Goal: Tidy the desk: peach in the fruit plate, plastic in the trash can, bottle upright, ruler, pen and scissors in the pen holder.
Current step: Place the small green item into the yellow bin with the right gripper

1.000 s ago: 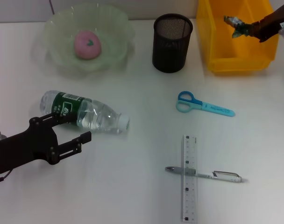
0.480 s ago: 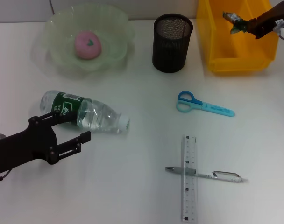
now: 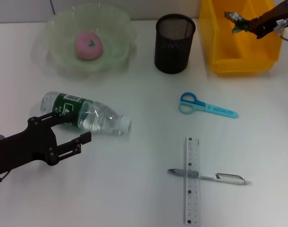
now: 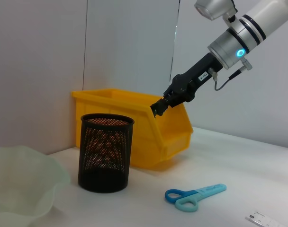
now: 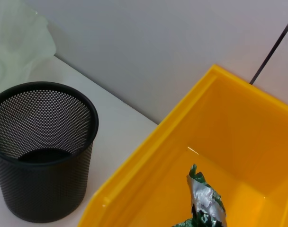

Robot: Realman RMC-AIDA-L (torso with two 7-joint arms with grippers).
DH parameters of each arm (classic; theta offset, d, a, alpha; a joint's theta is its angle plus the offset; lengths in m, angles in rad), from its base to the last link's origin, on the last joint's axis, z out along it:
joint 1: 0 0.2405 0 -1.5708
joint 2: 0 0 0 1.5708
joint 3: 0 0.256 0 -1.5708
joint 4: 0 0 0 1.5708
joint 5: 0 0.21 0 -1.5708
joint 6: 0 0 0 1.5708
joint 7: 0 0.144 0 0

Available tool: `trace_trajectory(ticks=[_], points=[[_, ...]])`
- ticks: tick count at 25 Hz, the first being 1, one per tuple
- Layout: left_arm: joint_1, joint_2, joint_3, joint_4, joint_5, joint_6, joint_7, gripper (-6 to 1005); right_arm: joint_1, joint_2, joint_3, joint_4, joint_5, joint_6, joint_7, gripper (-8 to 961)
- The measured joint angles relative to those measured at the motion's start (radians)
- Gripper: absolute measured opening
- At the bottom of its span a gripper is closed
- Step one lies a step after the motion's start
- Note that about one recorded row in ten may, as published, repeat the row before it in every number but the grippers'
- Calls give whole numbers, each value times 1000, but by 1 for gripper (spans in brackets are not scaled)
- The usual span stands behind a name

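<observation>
A pink peach [image 3: 89,46] lies in the pale green fruit plate [image 3: 115,28] at the back left. My right gripper [image 3: 242,24] is shut on a crumpled green-silver plastic wrapper [image 3: 235,19] and holds it over the yellow trash bin [image 3: 238,64]; the wrapper [image 5: 205,201] hangs above the bin's inside [image 5: 238,156]. The water bottle [image 3: 87,114] lies on its side, cap to the right. My left gripper [image 3: 75,126] is open just in front of it. Blue scissors [image 3: 206,107], a clear ruler [image 3: 192,182] and a pen [image 3: 210,177] across it lie on the desk.
The black mesh pen holder [image 3: 175,43] stands between the plate and the bin, seen too as the pen holder [image 4: 106,152] in the left wrist view, with the right gripper [image 4: 160,108] above the bin's rim [image 4: 120,97].
My right gripper has carried the wrapper a little farther over the bin. The left gripper has barely shifted.
</observation>
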Motion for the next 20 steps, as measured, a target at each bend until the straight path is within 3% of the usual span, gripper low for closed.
trace_trajectory(ticks=[14,20], points=[[1,2,-1,1,0,-1,-1,688,1,0,0,0,0,1,9,38],[1,2,-1,1,-1,0,-1,688,6,0,0,0,0,-7,31,148]])
